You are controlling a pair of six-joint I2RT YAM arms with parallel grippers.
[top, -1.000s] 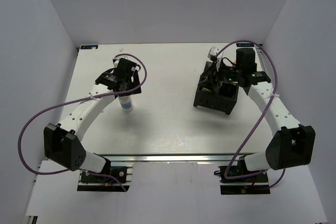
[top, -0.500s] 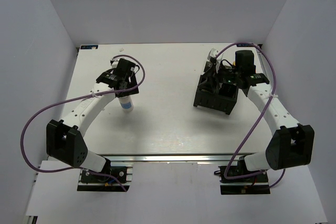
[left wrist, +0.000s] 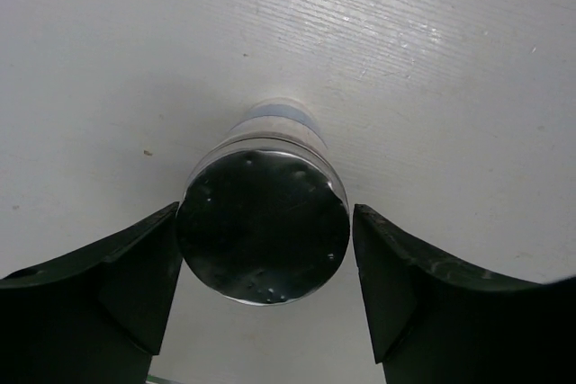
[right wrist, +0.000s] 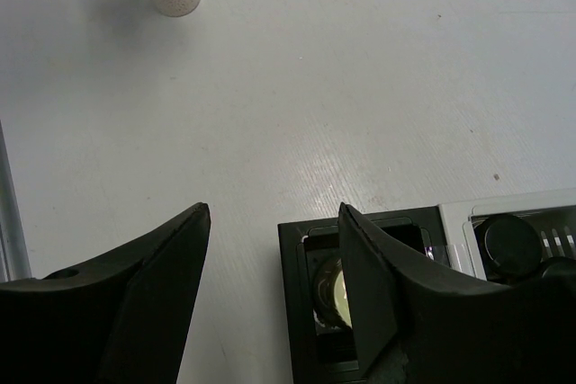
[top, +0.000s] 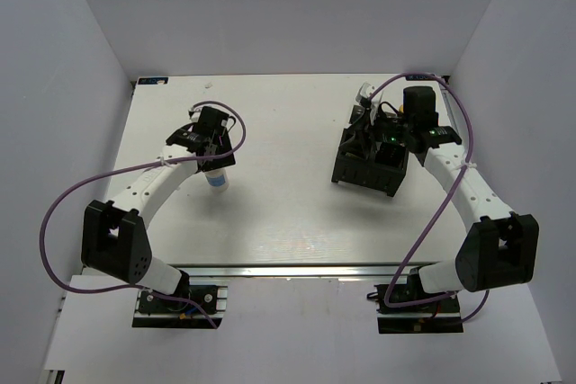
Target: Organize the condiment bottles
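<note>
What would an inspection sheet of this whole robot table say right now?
Surface: white table, no spills seen.
Job's things: blue-labelled white bottle upright on the left; a yellowish cap shows in one compartment of the black rack on the right; other bottles hard to make out.
Clutter: white slotted piece beside the rack, unclear what.
Grippers: left gripper has its fingers either side of the blue-labelled bottle's cap, grip uncertain; right gripper open above the rack, holding nothing.
Cables: purple cables loop off both arms, touching no bottle.
Surroundings: plain pale walls on three sides.
</note>
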